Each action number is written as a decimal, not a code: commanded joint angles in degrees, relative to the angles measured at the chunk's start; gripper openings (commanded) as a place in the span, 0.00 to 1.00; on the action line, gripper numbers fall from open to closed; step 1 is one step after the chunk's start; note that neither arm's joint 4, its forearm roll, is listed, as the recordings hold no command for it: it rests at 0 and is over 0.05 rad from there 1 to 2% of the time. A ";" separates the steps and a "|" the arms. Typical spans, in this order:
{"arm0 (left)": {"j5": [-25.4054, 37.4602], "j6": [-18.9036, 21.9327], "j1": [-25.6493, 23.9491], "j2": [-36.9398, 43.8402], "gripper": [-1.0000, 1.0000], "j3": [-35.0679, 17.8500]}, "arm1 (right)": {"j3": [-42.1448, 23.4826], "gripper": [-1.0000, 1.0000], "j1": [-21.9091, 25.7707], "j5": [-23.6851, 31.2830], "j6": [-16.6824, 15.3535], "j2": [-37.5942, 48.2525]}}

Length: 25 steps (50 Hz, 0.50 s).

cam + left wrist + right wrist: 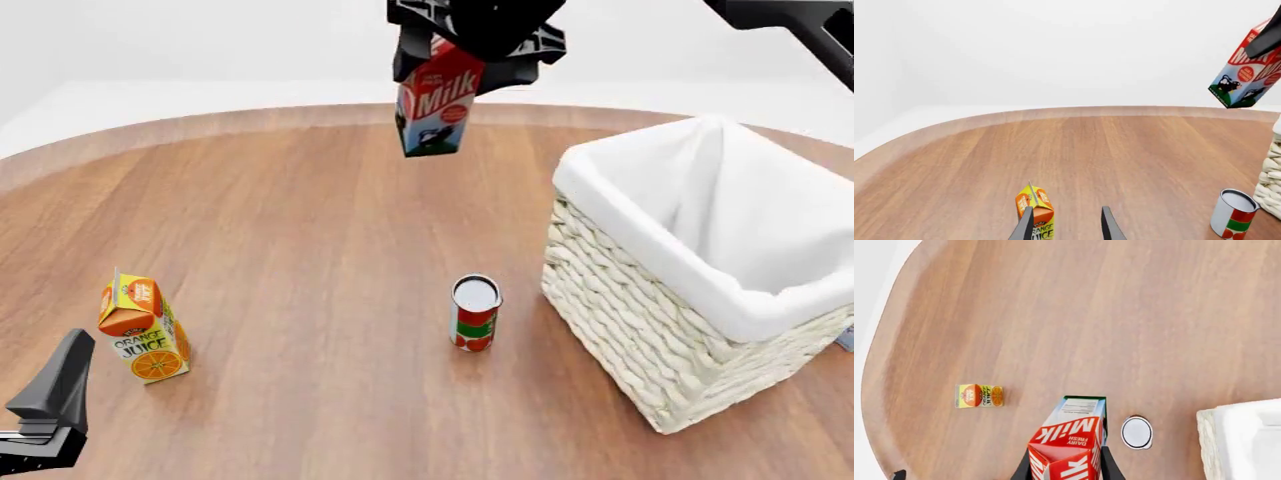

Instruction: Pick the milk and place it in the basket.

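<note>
I had the milk (pixel 437 105) clamped in the right gripper (pixel 470 45), its two fingers (pixel 1023 471) pressed against either side of the red gable top. The carton hung well clear of the table (pixel 307 250), tilted a little, with its blue-and-white lower part pointing down. Taking the basket (pixel 674 330) as my landmark, the milk was up in the air to the left of it and farther from me, level with the table's far edge rather than over the white cloth lining (pixel 721 215). It was not above the basket's opening at that moment.

The can (pixel 475 313) stood upright on the wood just left of the basket's near-left wall, close to it but not touching. The orange juice carton (pixel 142 330) stood far to the left of the basket, well apart from the can.

My left gripper (pixel 1067 227) sat low, far left of the basket, beside the juice carton. Its fingers were spread apart with nothing between them; in the left wrist view the juice carton showed just behind one finger, and I could not tell whether they touched.
</note>
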 commanded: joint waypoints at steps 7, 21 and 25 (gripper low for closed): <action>0.00 0.00 0.00 0.00 1.00 0.00 | 2.32 0.00 -8.16 0.05 -1.52 -7.32; 0.00 0.00 0.00 0.00 1.00 0.00 | 6.07 0.00 -14.41 0.05 -2.80 -12.65; 0.00 0.00 0.00 0.00 1.00 0.00 | 7.37 0.00 -15.76 0.05 -2.31 -14.11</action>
